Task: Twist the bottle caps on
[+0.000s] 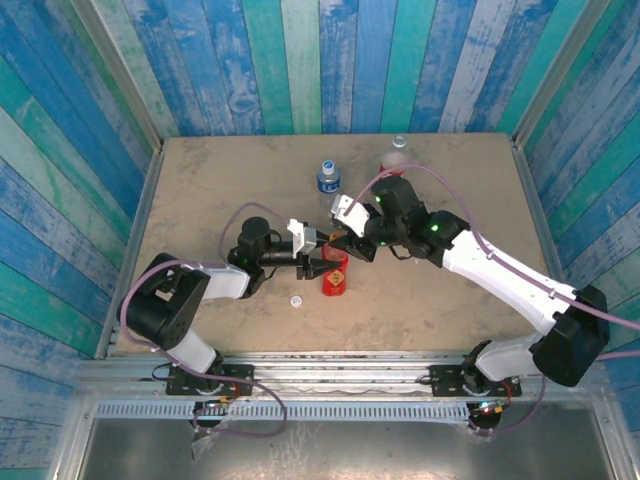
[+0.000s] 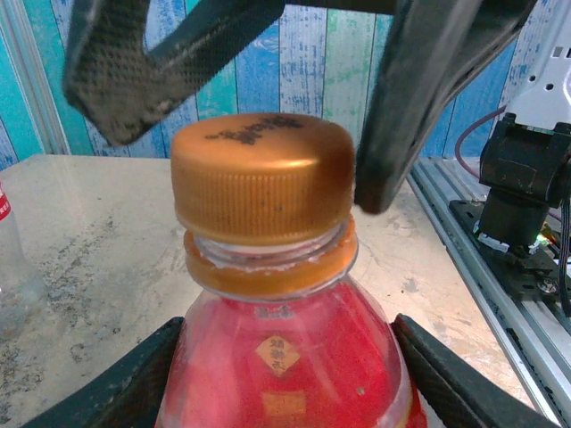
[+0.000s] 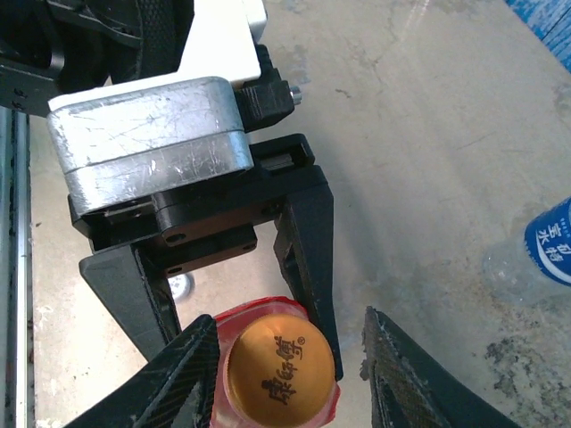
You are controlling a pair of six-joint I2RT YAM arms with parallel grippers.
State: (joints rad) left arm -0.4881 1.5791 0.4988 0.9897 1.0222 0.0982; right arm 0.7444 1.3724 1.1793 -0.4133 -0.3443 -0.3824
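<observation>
The bottle with the red-and-yellow wrap (image 1: 335, 280) stands upright mid-table, and my left gripper (image 1: 320, 264) is shut on its shoulder. In the left wrist view its fingers (image 2: 134, 374) press both sides of the red bottle (image 2: 285, 374), and the orange cap (image 2: 261, 178) sits on the neck. My right gripper (image 1: 345, 240) hovers over that cap (image 3: 279, 370), open (image 3: 290, 316). One of its fingers (image 3: 183, 374) is close beside the cap, the other (image 3: 401, 374) stands apart. A white cap (image 1: 296, 299) lies loose on the table.
A clear bottle with a blue label (image 1: 328, 178) and a blue cap stands farther back. The red-label cola bottle (image 1: 397, 155) is behind it to the right. Blue-green plank walls surround the table, and a metal rail (image 2: 500, 267) runs along the near edge.
</observation>
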